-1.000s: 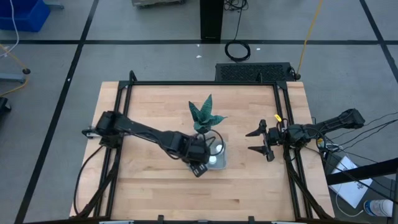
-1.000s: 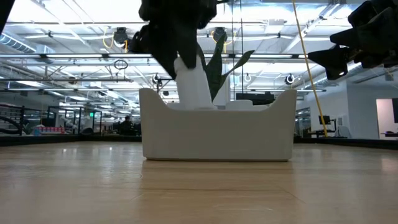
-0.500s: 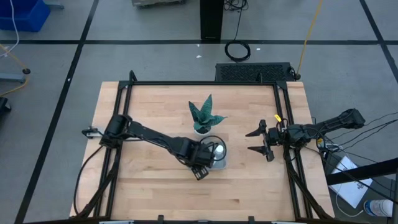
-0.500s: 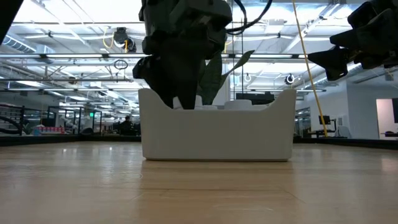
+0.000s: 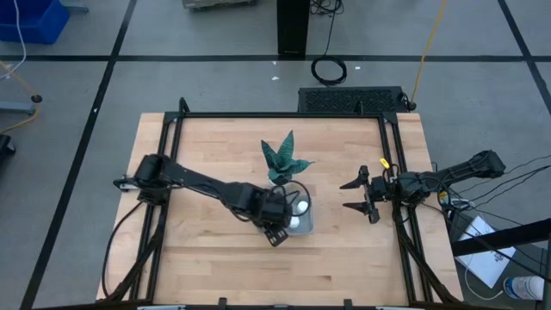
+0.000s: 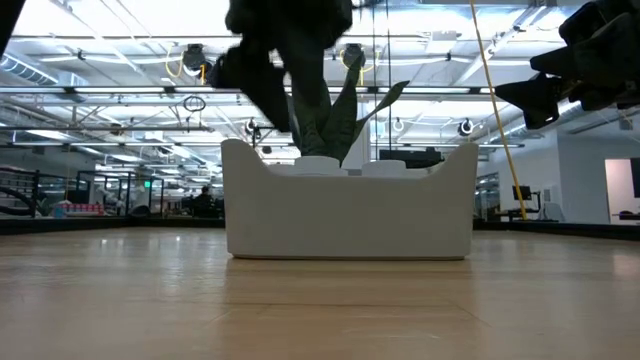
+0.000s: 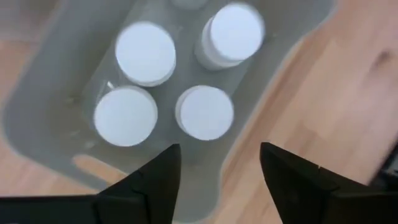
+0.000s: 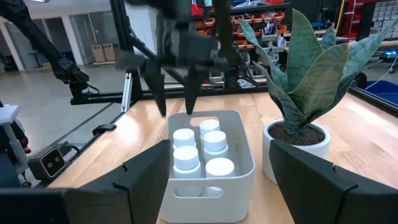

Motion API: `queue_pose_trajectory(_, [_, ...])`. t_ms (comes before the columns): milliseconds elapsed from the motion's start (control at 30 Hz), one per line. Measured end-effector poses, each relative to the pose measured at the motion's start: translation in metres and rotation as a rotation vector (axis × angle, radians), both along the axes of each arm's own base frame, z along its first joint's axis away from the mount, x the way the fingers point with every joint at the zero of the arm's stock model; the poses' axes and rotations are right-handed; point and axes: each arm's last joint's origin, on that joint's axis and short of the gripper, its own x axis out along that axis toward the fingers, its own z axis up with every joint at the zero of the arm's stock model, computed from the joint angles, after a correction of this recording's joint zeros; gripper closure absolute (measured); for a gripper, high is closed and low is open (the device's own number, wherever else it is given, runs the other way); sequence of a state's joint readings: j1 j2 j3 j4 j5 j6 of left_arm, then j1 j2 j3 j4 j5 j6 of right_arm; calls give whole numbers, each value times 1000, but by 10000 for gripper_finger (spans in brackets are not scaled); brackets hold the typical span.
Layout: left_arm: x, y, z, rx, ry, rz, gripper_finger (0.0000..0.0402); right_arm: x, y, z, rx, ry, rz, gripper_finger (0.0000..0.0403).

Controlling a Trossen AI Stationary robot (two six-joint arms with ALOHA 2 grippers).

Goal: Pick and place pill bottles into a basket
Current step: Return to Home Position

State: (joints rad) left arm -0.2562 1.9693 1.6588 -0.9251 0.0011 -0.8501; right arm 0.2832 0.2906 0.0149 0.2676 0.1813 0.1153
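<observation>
Pill bottles [image 5: 300,207] are spotted from above as white caps inside the basket [image 5: 308,226], which is set about mid-surface, just beside a potted plant [image 5: 281,160]. The left gripper [image 5: 279,216] is hung right over the basket's left end. The right gripper [image 5: 355,196] is parked out at the right edge of the wooden surface [image 5: 215,258], well apart from the basket, fingers splayed wide with nothing in them. Grey floor [image 5: 215,34] crossed by dark lines is seen all round, with a blue bin [image 5: 30,19] in one corner.

Low view: just a couple of caps are seen poking over the basket's rim, and the left arm's dark fingers are held above it. A big hall with strip lights and ceiling trusses is shown behind.

Left wrist view: four caps are seen in full and a fifth is cut off by the frame edge, all packed close in the basket. The fingers [image 7: 158,180] are spread wide open, nothing gripped.

Right wrist view: all five bottles are seen standing upright together in the basket, with the plant's white pot [image 8: 295,152] just beside it. Orange racks are made out far back. Any print on the bottles or around the room can't be read.
</observation>
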Motion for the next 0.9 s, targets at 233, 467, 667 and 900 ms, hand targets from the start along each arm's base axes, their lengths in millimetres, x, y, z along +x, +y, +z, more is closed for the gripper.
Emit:
queue_pose_trajectory(233, [-22,-6,43,107,-129,-105,303,0,0,0,1,-3,0,138])
queue_pose_trajectory(467, [-47,-15,66,171,-372,-177,383,0,0,0,1,-3,0,138])
queue_pose_trajectory(667, [-102,4,38,138,-595,-217,397,0,0,0,1,-3,0,138])
queue_pose_trajectory(900, [-174,51,21,112,-865,-127,377,0,0,0,1,-3,0,138])
